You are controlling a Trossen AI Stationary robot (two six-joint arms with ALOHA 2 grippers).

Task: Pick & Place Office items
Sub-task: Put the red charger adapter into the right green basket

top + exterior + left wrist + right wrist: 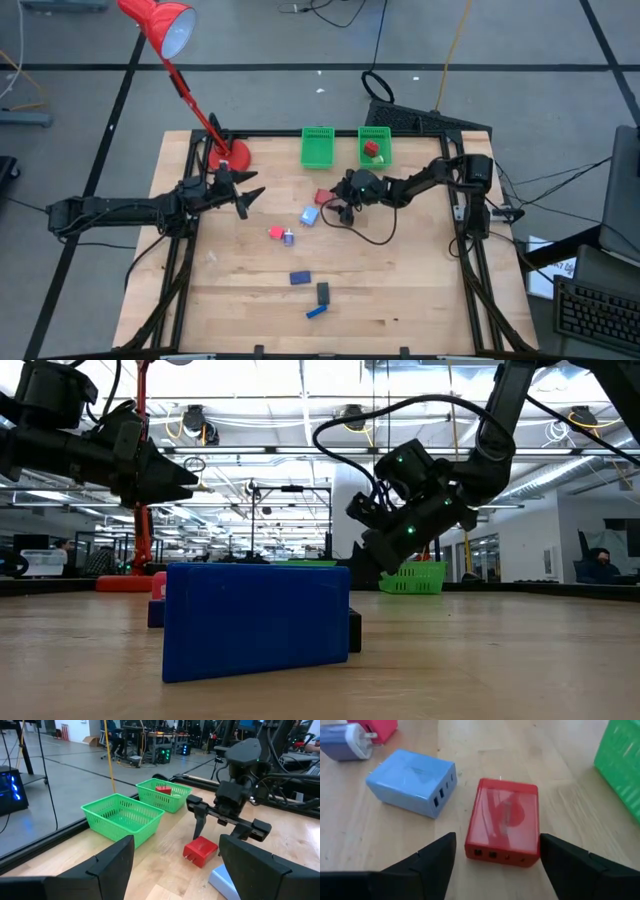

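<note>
Here, the right gripper [335, 200] hovered above the red charger [504, 822], fingers wide apart, near the green baskets [317, 146]. The left gripper [247, 196] waited farther away, also spread. No lettering was legible.

The charger [503, 822] lying between the right gripper's black fingers [435, 857] was glossy red, the one [412, 781] beside it pale blue. Both mesh baskets [123, 815] were bright green — one held a red piece [163, 789]. The desk lamp [160, 22] was red, the table [420, 280] light wood; nearer lay dark blue oblongs [300, 278] and a black one [323, 292].
</note>
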